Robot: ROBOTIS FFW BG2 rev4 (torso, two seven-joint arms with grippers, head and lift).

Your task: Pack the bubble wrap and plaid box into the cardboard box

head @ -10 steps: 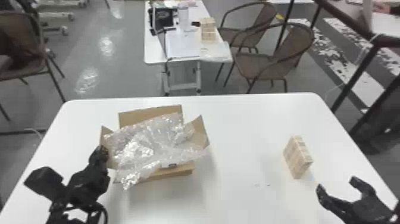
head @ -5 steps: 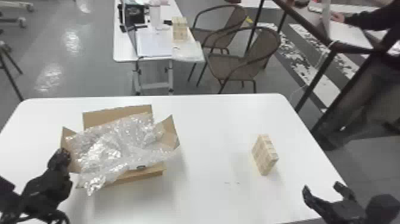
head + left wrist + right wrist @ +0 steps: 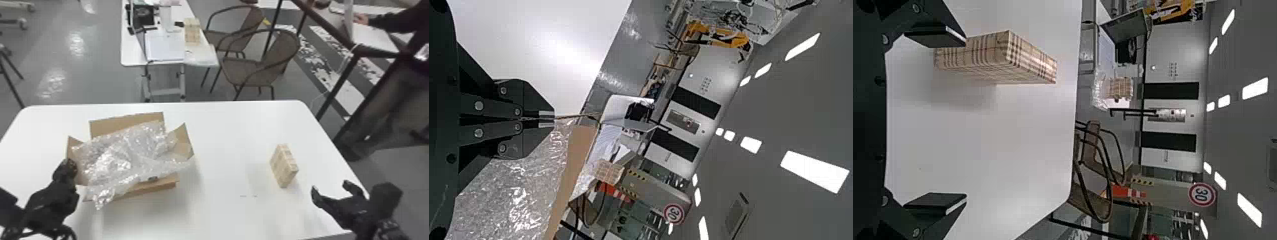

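The right hand (image 3: 330,186) has shifted closer to the plaid box (image 3: 283,166) in the half-second since the previous head view, its fingers spread wide and grasping nothing. The plaid box stands upright on the right part of the white worktop (image 3: 223,207), near that hand but apart from it in the head view, its checked sides turned toward the right wrist camera. Across the worktop, the left hand (image 3: 68,163) is clenched on the left flap (image 3: 74,148) of the cardboard box (image 3: 150,188), the panel's thin edge running out from between the fingers in the left wrist view. The bubble wrap (image 3: 127,153) lies crumpled in and over the open cardboard box, spilling past its near edge and across the right flap (image 3: 183,142), while the far flap (image 3: 127,126) stands raised behind. Beyond are two brown chairs (image 3: 271,63) and a far worktop (image 3: 131,54).
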